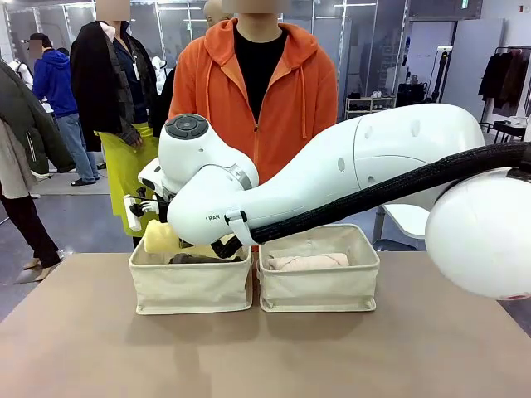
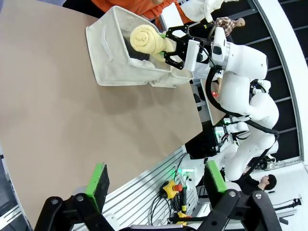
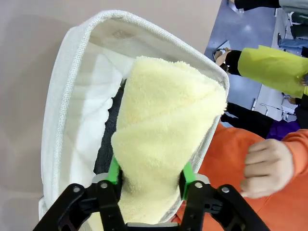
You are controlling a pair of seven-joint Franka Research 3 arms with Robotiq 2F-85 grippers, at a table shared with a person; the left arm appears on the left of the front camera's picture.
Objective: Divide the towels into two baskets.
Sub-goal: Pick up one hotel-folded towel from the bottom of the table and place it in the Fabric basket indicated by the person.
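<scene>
Fluffy yellow towel roll between right hand pads, seemingly pinched, over canvas basket

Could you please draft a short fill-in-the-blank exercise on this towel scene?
The towel between the fingers of the right gripper is pale ___.
Beneath it in the basket lies a dark ___ towel.
The other basket holds a ___ towel.
The left gripper stands ___.
Missing: yellow; grey; pink-beige; open.

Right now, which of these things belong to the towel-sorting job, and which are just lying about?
Job: yellow towel, dark grey towel, pink-beige towel, left basket, right basket.
Just about: clothes rack behind, yellow button box below the table.
</scene>
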